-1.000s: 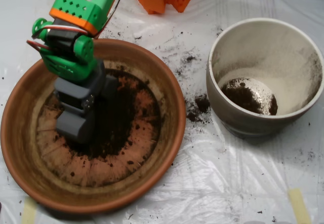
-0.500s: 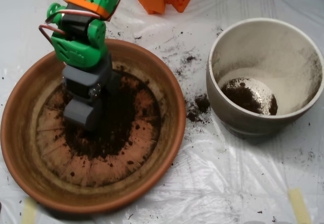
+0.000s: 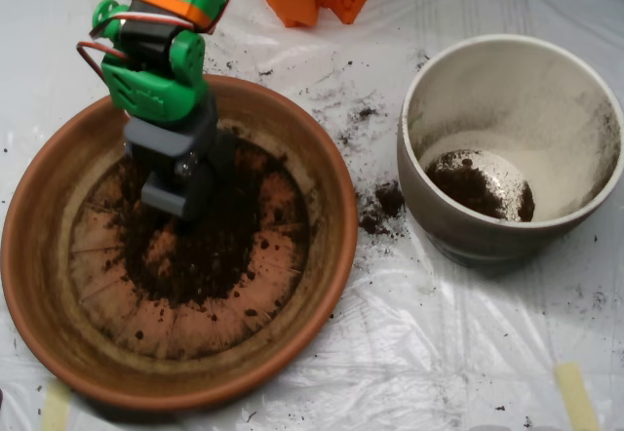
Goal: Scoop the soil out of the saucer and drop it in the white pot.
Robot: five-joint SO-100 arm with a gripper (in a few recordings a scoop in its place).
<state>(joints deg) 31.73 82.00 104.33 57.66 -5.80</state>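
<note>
Pincer (image 3: 176,189) above soil (image 3: 210,246), saucer's (image 3: 322,158) upper-left

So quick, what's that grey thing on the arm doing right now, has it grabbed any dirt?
Grey clamshell end effector: down in the dark soil of the terracotta saucer; its load cannot be told.

Crinkled clear plastic sheeting (image 3: 439,353) (taped down with masking tape (image 3: 575,392)) covers the table.

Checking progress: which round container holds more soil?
The terracotta saucer, beneath the claw; the white pot holds just a small patch.
</note>
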